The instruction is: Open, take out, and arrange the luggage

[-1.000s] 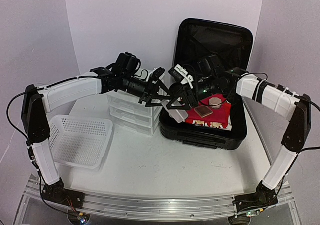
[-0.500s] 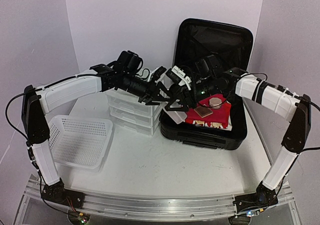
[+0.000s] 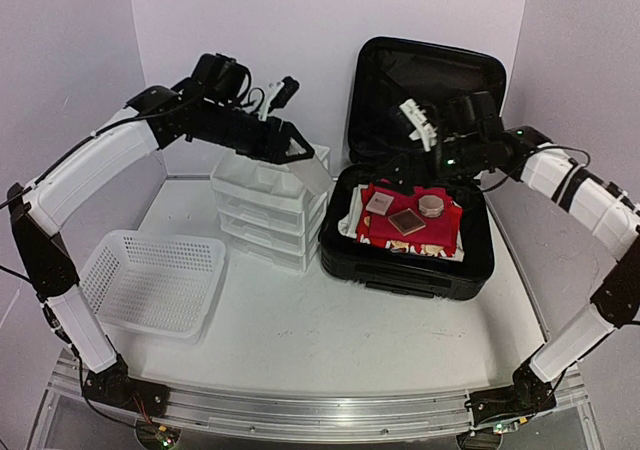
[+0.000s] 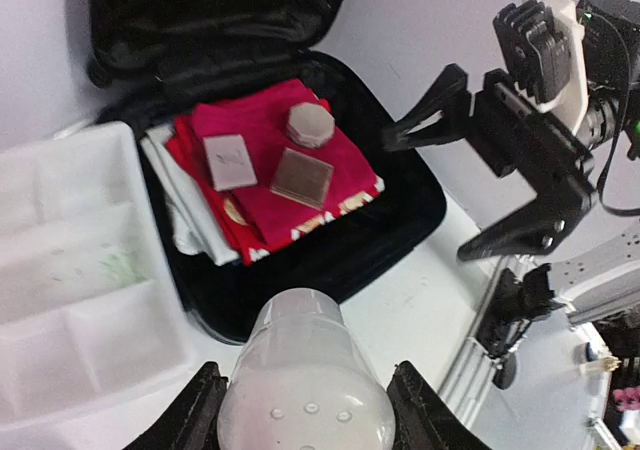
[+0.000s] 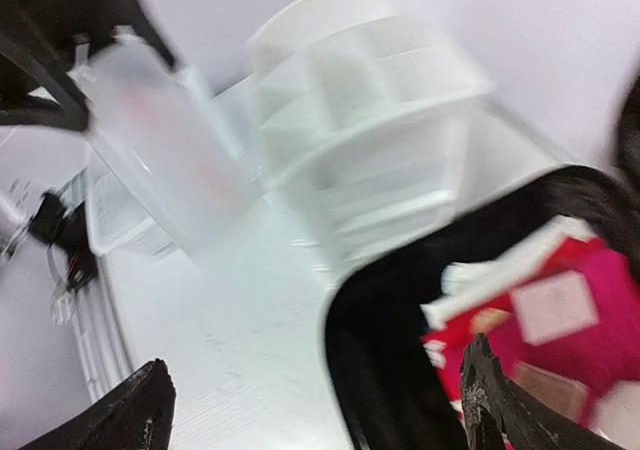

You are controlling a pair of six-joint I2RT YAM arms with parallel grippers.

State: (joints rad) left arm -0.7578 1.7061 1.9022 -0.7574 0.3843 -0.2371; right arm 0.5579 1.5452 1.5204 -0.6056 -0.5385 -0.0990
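Observation:
The luggage (image 3: 408, 260) lies open at the right, its lid (image 3: 428, 78) standing upright. Inside, a red cloth (image 3: 440, 228) carries a pale square box (image 3: 380, 203), a brown square (image 3: 405, 220) and an octagonal jar (image 3: 430, 205). My left gripper (image 3: 298, 156) is shut on a translucent white bottle (image 3: 314, 173) above the drawer unit; in the left wrist view the bottle (image 4: 305, 375) fills the space between the fingers (image 4: 195, 415). My right gripper (image 3: 418, 128) hangs open and empty over the back of the luggage. The right wrist view is blurred and shows wide-apart fingers (image 5: 490, 400).
A small white drawer unit (image 3: 262, 220) stands left of the luggage. A white mesh basket (image 3: 150, 280) sits at the front left. White folded fabric (image 4: 185, 210) lies under the red cloth (image 4: 270, 165). Walls close in behind and on both sides.
My right gripper opened, let go of the bottle and drew back right over the luggage. The left arm rose and carried the bottle back left, above the drawer unit.

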